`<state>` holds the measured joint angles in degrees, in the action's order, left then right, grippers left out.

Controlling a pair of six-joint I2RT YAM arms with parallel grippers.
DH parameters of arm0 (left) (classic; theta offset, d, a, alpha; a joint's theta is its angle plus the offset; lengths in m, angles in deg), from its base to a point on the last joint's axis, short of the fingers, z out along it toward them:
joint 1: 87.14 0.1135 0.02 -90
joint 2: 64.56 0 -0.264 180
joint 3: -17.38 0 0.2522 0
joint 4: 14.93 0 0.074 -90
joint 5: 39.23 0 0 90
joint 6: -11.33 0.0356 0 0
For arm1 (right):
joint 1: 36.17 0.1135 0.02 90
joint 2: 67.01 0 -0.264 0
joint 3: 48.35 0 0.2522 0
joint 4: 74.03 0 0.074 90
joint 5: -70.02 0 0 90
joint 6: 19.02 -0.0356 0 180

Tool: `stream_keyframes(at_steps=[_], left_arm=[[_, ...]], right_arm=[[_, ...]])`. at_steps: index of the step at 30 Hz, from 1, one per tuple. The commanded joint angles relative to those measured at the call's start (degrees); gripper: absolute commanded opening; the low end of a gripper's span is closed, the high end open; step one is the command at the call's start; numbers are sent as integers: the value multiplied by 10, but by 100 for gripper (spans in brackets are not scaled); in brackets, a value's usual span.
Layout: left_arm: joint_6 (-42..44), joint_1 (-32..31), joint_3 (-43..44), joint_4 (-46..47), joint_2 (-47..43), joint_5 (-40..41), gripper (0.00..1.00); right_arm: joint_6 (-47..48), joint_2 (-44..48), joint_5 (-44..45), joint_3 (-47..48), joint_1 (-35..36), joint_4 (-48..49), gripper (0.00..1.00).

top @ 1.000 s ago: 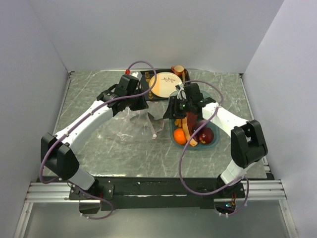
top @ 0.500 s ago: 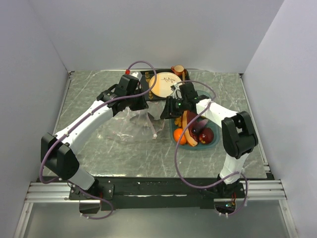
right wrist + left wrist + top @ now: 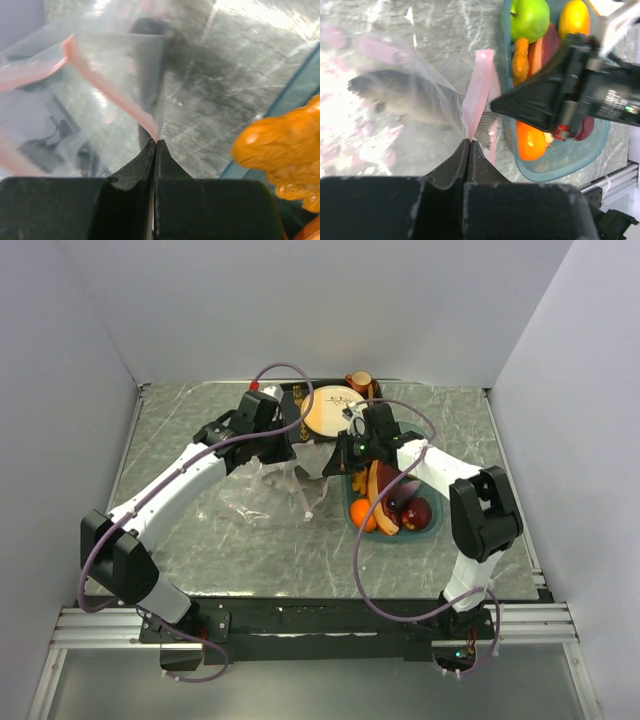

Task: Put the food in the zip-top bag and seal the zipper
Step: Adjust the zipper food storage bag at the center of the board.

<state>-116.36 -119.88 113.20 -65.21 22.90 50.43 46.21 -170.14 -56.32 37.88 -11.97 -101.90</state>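
Note:
The clear zip-top bag (image 3: 262, 492) lies between the arms with the grey fish (image 3: 402, 95) inside it. My left gripper (image 3: 469, 141) is shut on the pink zipper (image 3: 479, 85) at the bag's mouth. My right gripper (image 3: 156, 141) is shut on the other pink lip of the zipper (image 3: 107, 87), facing the left gripper (image 3: 285, 457). More food sits in the teal tray (image 3: 555, 167): a green apple (image 3: 530, 17), an orange (image 3: 530, 141), a red apple (image 3: 418, 511), an eggplant (image 3: 403, 490) and an orange-yellow piece (image 3: 280, 145). From above, the right gripper (image 3: 331, 466) sits just left of the tray.
A cream-and-orange plate (image 3: 335, 410) and a small brown cup (image 3: 359, 382) stand at the back behind both grippers. The teal tray's rim (image 3: 437, 520) is right of the bag. Grey walls close in the marbled table (image 3: 200, 550) on three sides.
My right gripper shut on the pink strip. The left gripper kept its grip and barely moved.

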Motion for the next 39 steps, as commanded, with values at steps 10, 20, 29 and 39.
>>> stream_keyframes(at_steps=[10, 20, 29, 39], left_arm=[[0, 50, 18, -44, -112, 78, 1], [3, 59, 49, -76, -163, 109, 2], [1, 63, 133, -123, -177, 112, 2], [-1, 63, 74, -93, -128, 63, 1]], right_arm=[[3, 75, -27, 93, 35, -15, 3], [-12, 29, -37, 186, 58, -46, 0], [-12, -46, -61, 325, 82, -94, 1], [13, -59, 51, 196, 62, -125, 3]])
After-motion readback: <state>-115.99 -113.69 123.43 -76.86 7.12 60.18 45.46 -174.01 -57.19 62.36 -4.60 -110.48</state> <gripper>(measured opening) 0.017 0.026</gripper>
